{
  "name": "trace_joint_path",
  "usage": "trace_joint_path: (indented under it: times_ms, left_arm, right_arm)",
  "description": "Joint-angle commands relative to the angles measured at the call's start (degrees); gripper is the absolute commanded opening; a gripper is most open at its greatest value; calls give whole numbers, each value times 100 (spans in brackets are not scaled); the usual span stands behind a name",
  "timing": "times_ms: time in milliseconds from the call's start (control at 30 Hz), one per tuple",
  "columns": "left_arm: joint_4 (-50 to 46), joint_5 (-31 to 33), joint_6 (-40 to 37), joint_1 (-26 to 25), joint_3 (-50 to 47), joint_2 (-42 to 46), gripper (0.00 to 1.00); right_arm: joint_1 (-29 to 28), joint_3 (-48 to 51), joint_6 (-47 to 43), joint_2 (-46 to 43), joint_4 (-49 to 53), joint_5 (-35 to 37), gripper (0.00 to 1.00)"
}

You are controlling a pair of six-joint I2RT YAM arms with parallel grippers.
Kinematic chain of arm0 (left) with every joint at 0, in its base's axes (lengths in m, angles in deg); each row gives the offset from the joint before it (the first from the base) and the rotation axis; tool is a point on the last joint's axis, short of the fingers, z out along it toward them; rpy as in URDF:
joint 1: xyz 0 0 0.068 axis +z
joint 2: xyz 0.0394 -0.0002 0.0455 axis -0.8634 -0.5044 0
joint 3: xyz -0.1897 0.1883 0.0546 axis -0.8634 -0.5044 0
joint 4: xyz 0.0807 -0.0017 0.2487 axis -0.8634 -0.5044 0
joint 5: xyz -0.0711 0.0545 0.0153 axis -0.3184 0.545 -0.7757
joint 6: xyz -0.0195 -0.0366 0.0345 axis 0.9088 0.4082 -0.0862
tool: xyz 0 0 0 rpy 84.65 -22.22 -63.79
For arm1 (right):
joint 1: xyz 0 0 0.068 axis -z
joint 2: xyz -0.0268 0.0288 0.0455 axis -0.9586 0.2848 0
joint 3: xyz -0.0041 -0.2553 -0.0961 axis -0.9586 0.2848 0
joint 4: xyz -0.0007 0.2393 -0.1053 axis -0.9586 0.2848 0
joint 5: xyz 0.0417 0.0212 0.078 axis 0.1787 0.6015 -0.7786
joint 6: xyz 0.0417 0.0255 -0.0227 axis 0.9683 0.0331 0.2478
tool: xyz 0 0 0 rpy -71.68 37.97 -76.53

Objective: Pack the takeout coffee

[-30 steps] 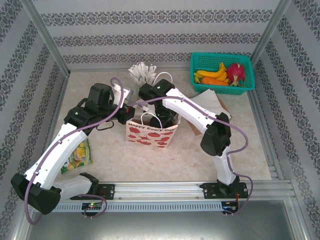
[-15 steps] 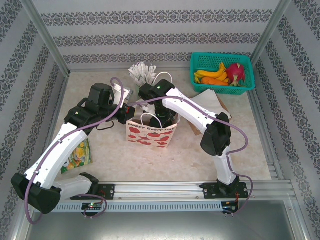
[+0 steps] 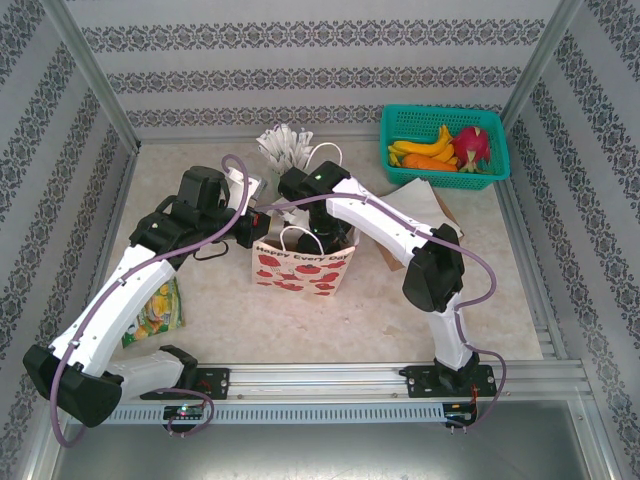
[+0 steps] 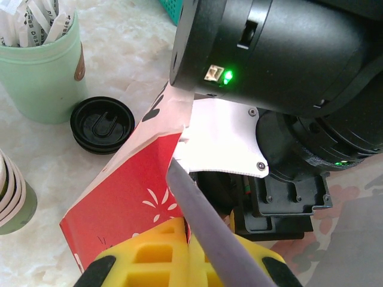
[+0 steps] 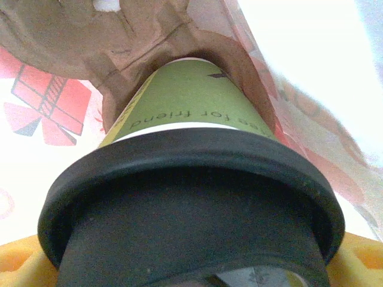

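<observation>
Holding takeout coffee in right tool, base hidden in bag | left tool closed, seemingly pinching bag rim

Thin matt paper for the paper bag, printed red and white outside, creased brown kraft within; smooth matt paper again for the takeout coffee, under a dull black plastic lid. Faintly glossy black plastic for the loose lid, a smooth satin mint-green wall on the cup of paper-wrapped sticks, a smooth marble-patterned face on the bench. Shiny black plastic for the right arm's housing, teal plastic lattice for the basket.
</observation>
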Motion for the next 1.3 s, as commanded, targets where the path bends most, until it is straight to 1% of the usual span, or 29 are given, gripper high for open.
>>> trace_joint_path:
  times_ms: [0, 700, 1267]
  left_arm:
    - [303, -496, -6, -68, -3, 96, 0]
    - [372, -355, -7, -69, -74, 123, 0]
    - [416, -374, -21, -70, -89, 119, 0]
  right_arm:
    - [159, 225, 72, 84, -130, -118, 46]
    - [146, 311, 95, -140, -160, -133, 46]
    - [89, 259, 20, -81, -124, -279, 46]
